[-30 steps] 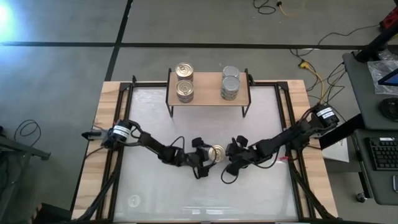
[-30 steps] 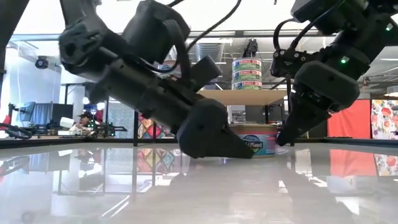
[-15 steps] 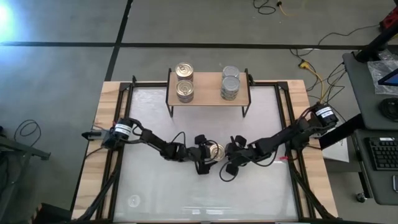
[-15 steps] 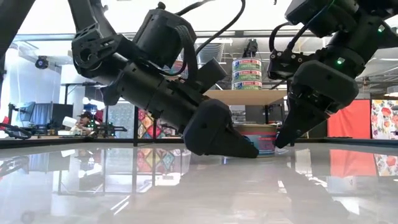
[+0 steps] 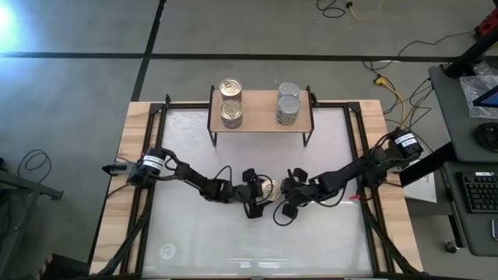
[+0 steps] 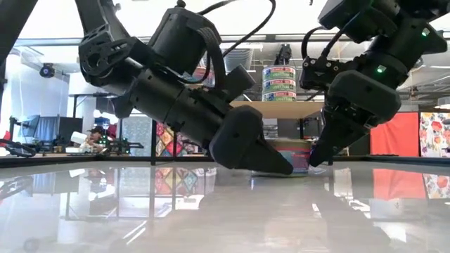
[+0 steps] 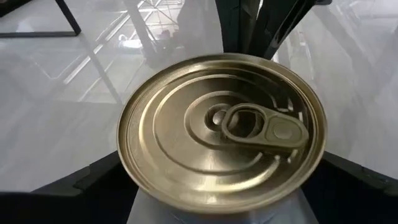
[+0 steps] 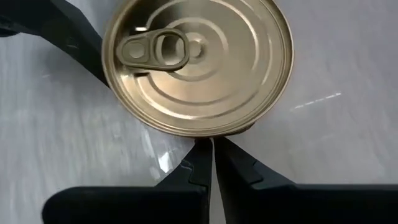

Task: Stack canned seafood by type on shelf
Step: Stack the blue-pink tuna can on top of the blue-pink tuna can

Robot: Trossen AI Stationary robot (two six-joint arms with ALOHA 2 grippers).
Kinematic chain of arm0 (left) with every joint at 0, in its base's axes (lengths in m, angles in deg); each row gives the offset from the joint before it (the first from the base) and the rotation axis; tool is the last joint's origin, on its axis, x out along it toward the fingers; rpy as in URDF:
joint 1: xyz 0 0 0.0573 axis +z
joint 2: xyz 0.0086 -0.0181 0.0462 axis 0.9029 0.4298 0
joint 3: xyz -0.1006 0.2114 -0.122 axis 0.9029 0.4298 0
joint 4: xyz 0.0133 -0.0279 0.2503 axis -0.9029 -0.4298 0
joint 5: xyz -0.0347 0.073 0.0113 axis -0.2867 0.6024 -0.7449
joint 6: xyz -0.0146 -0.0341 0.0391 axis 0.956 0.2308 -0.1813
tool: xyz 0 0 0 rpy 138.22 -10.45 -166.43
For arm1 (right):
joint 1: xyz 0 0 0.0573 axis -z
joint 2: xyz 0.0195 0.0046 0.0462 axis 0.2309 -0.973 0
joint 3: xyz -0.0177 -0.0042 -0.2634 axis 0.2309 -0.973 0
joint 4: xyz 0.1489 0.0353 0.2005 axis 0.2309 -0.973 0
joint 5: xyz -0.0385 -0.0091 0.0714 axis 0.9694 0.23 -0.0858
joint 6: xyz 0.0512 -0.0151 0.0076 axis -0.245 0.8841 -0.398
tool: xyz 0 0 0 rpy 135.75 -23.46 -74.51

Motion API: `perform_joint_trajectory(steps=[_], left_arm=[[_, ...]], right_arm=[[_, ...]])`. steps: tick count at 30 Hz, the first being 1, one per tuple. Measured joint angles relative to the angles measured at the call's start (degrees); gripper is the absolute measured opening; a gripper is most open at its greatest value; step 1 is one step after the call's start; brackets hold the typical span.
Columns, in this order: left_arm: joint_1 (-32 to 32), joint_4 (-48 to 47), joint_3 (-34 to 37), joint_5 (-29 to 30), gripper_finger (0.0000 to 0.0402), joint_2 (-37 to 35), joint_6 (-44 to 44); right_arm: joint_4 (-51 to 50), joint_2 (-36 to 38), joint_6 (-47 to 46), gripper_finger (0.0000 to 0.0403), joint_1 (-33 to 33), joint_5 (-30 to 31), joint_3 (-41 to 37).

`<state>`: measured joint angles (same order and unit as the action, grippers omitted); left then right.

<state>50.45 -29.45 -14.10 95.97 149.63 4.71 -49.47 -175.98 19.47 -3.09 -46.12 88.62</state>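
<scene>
Gold pull-ring tin sits on the white table near its middle, in front of the shelf, between both arms. Left claw comes in from the tin's left, low to the surface, fingers spread wide around the tin; left wrist view shows the gold lid filling the gap with one dark finger on each side, can't tell if the pads actually touch the wall. In the low view the left claw's finger covers most of the tin's label, the tin standing flat on the table. Right claw is just beside the tin on its right; right wrist view shows its two fingers pressed together to a closed tip, touching or almost touching the tin's rim, gripping nothing. On the shelf at the back of the table: left half holds two gold-lid tins one behind the other, right half holds silver-lid tins likewise in two spots. Low view shows a stack of three tins on the shelf board, behind the claws. Right of the table, a side bench with a keyboard.
</scene>
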Motion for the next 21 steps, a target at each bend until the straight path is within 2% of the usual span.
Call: perform_joint_trajectory(steps=[3,6,9,13,21], left_arm=[[-0.5,-1.4,1.0,0.4,0.0360,-2.7,1.4],[-1.8,-3.4,2.5,-2.7,0.0359,-7.5,2.3],[-3.0,-8.6,4.3,-3.2,0.0359,-14.2,2.2],[-3.1,-17.3,6.0,-1.0,0.0359,-25.6,-0.4],[4.1,-31.3,7.8,-0.1,0.0359,-46.8,-7.0]], right_arm=[[-4.2,1.3,0.0,0.0012,0.2,-0.2,1.7],[-10.4,3.9,0.7,0.0012,0.6,0.7,3.8],[-17.3,7.1,2.8,0.0012,0.5,-0.1,5.9],[-19.9,12.7,8.5,0.0012,0.5,-0.8,9.2],[-19.7,18.8,18.3,0.0012,0.5,4.3,15.3]])
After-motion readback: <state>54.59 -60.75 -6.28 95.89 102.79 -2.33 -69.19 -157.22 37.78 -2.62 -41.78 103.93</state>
